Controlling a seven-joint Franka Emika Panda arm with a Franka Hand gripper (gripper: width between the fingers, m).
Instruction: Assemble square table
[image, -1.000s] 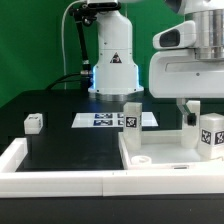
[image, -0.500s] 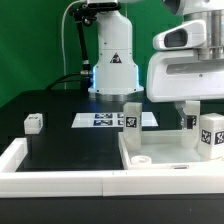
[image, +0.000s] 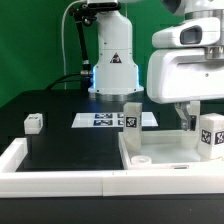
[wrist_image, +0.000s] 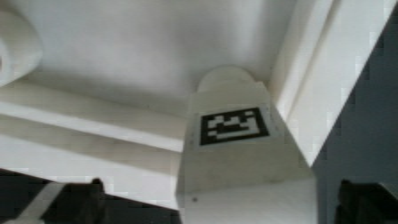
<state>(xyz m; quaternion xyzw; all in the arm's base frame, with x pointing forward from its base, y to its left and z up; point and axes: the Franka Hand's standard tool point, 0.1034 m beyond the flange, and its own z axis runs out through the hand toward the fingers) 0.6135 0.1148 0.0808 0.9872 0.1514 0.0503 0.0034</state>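
Claw (image: 186, 116): jaws apart, straddling a tagged leg (wrist_image: 228, 128), not clamped. Square tabletop (image: 160, 152) lies on the table (image: 55, 145) at the exterior view's right, with an upright leg (image: 131, 115) on it. A loose leg (image: 34, 123) sits far left. Judgement: assembly is partway, at least one leg left; seating cannot be told.

The marker board (image: 103, 120) lies flat on the black surface (image: 70, 150), to the exterior view's left of the tool (image: 188, 118); its tags look blurred, perhaps four. A long low white border wall (image: 60, 183) runs nearer the camera than the tool. A green backdrop (image: 35, 40) stands behind it.
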